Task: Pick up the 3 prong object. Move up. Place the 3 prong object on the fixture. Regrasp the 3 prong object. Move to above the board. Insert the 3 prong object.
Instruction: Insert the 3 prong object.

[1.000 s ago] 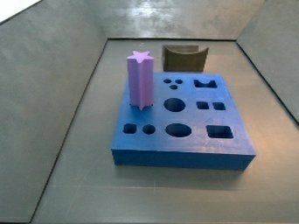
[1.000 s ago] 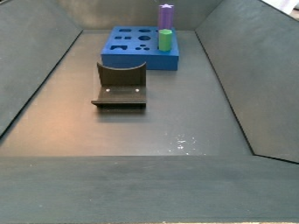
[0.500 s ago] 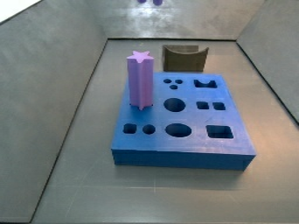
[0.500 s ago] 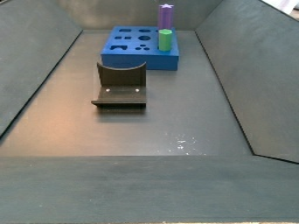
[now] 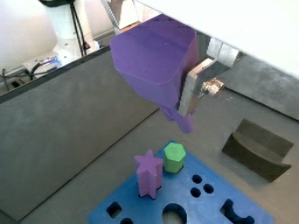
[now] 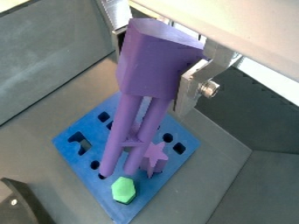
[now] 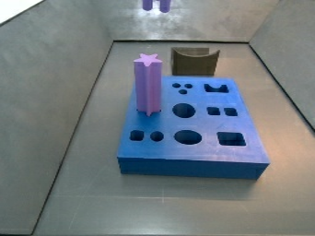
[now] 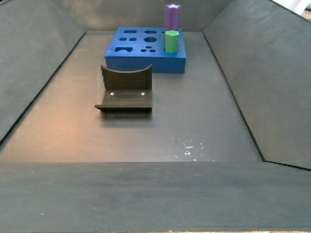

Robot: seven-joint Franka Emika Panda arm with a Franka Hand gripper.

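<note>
In both wrist views I see the claw (image 6: 176, 74) closed on the 3 prong object (image 6: 142, 96), high above the board (image 6: 87, 144). Its silver finger (image 6: 194, 80) presses the thick purple end, and the prongs hang down toward the board. In a side view only the prong tips (image 7: 155, 5) show at the upper edge. On the board, the purple star post (image 7: 147, 85) stands upright at the left, and a green peg (image 8: 173, 41) stands near it. The fixture (image 7: 194, 61) sits just behind the board, apart from it.
</note>
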